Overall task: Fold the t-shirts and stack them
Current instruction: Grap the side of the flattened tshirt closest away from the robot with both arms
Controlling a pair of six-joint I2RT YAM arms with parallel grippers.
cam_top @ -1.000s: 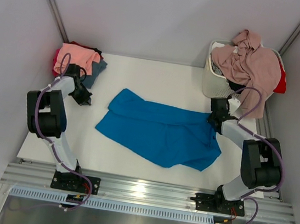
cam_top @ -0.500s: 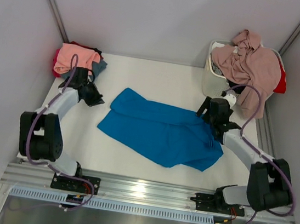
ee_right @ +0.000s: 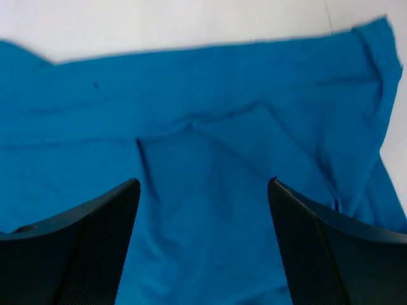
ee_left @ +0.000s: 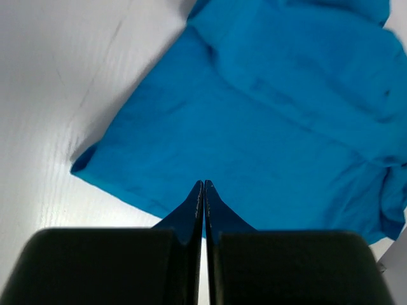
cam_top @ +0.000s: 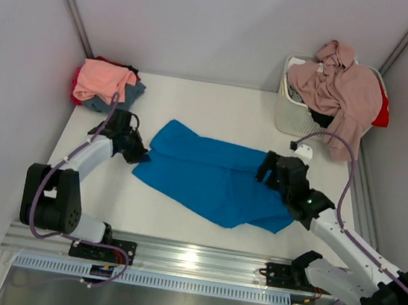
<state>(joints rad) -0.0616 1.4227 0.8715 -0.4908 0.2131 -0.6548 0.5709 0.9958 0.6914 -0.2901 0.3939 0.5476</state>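
White tabletop [cam_top: 217, 113], and across its middle lies the bright blue t-shirt [cam_top: 215, 180], spread out flat but rumpled, its length running slantwise from far left to near right. Up in the far left corner sits a pile of shirts [cam_top: 104, 83], salmon pink on top, slate and red edges peeking out beneath. In the far right corner the white slatted basket [cam_top: 288, 115] stands on the surface, well apart from that pile.

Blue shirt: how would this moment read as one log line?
blue t-shirt: spread on table | left fingers: shut, at its left edge | right fingers: open, over its right side | shirt pile: far-left corner
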